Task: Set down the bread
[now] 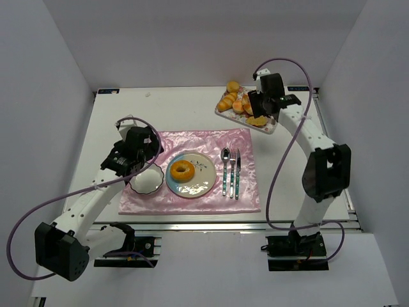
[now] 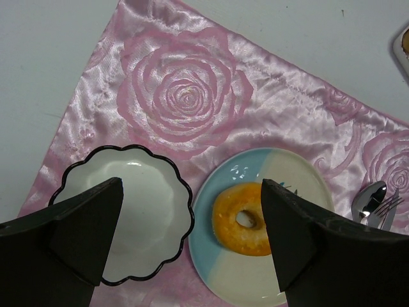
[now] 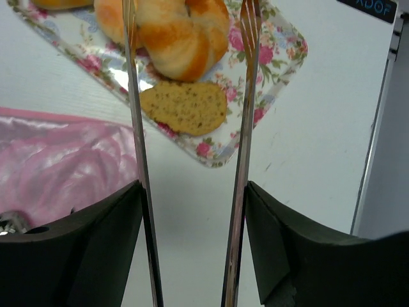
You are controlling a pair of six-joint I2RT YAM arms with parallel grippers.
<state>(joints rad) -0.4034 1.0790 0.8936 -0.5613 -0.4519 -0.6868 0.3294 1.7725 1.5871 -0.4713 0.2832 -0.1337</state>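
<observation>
Hovering near left over the pink placemat (image 2: 185, 96), my left gripper (image 2: 192, 192) is empty with its fingers spread wide, above the scalloped white bowl (image 2: 137, 211) and the plate (image 2: 300, 176) carrying a doughnut (image 2: 223, 220). At far right, my right gripper (image 3: 192, 188) grasps metal tongs (image 3: 137, 128), their tips parted over the floral tray (image 3: 275, 45), where the bread rolls (image 3: 182, 38) and a brown slice (image 3: 185, 105) lie.
</observation>
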